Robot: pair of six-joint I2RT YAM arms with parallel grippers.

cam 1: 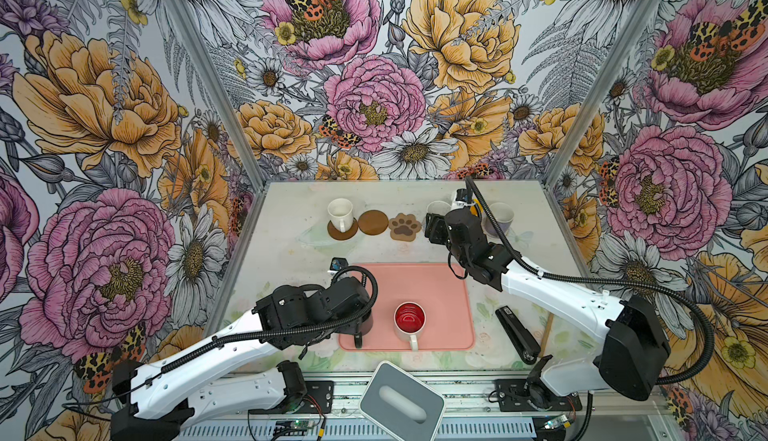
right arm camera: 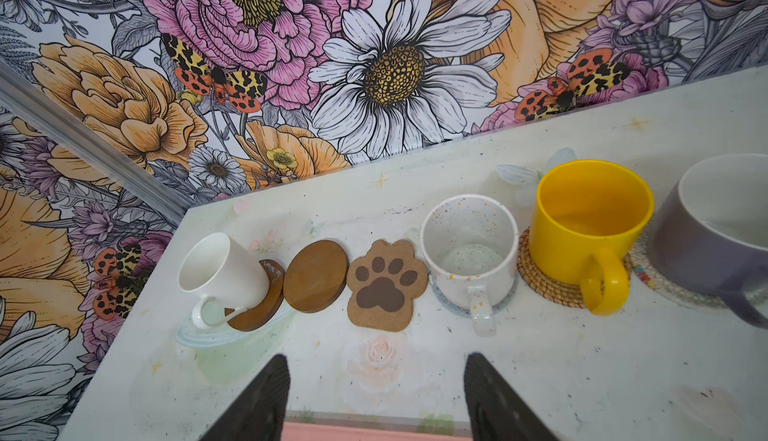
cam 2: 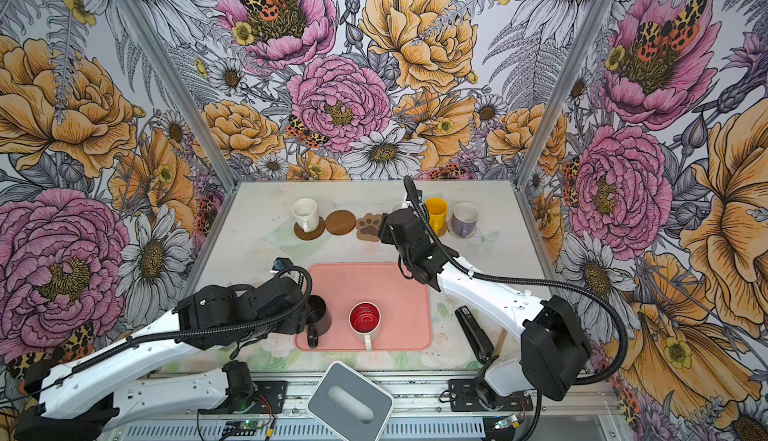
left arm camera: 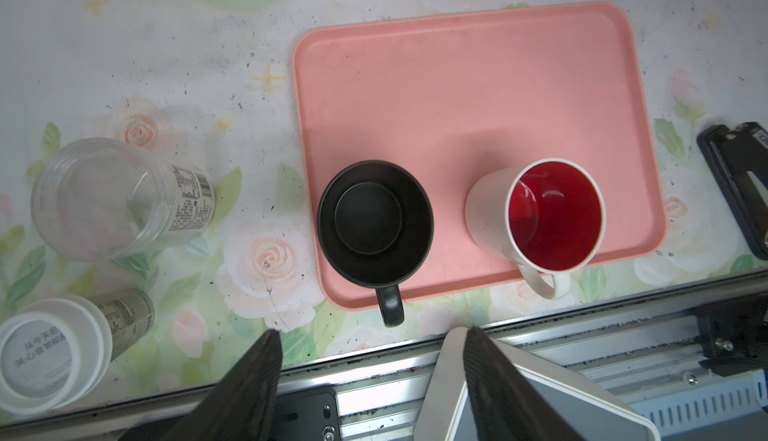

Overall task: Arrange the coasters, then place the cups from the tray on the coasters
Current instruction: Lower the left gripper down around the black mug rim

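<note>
My left fingers (left arm camera: 253, 385) apart, empty, over the black cup (left arm camera: 374, 218) — right fingers (right arm camera: 262, 401) wide, empty, facing the speckled cup (right arm camera: 469, 243).

both top views look down from high over the table's (cam 1: 291, 252) 6 o'clock edge, facing 12 o'clock, far off. left wrist looks steeply down, close, on the tray (left arm camera: 457, 85); right wrist, low and near, faces the paw coaster (right arm camera: 386, 285); top views share both.

Black mug (left arm camera: 375, 223) and red-lined mug (left arm camera: 540, 216) on pink tray (left arm camera: 457, 85).
</note>
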